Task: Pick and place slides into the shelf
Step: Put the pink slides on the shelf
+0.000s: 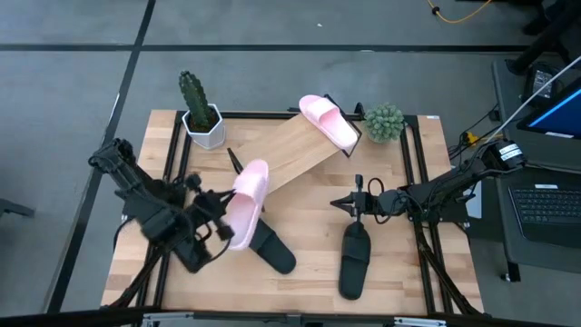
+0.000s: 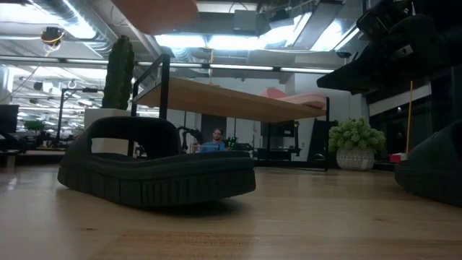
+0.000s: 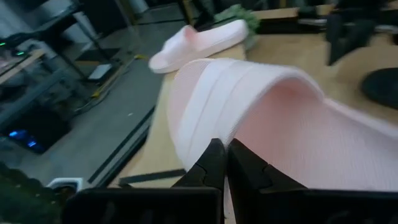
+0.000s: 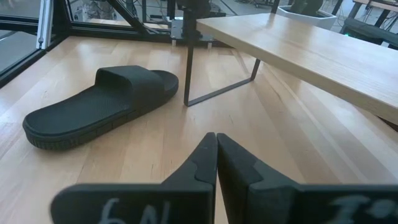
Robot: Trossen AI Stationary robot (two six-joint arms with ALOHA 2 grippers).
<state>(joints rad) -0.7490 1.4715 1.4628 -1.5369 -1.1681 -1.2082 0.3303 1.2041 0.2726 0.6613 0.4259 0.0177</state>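
Note:
My left gripper (image 1: 223, 227) is shut on a pale pink slide (image 1: 247, 195), held above the table just short of the shelf's left end. The shelf (image 1: 290, 150) is a slanted light-wood board on a black wire frame. A second pink slide (image 1: 329, 121) lies on the board's right end, also seen in the left wrist view (image 3: 199, 38). Two black slides rest sole-down on the table: one (image 1: 272, 248) partly under the held slide, one (image 1: 354, 259) near my right gripper. My right gripper (image 1: 346, 204) is shut and hovers just beyond that slide's far end. My left gripper pinches the pink slide by the edge of its strap, near the middle of the slide's left side, between the two fingers. The fingers come at it roughly level from the table's left. The slide is lifted clear of the table, its far end pointing toward the shelf, and shows from below in the low view (image 2: 155, 14).
A cactus in a white pot (image 1: 200, 113) stands at the far left corner beside the shelf. A round green plant (image 1: 384, 123) sits at the shelf's right end. Black frame rails (image 1: 418, 182) run along the table's sides. A laptop (image 1: 545, 204) sits off the table's right.

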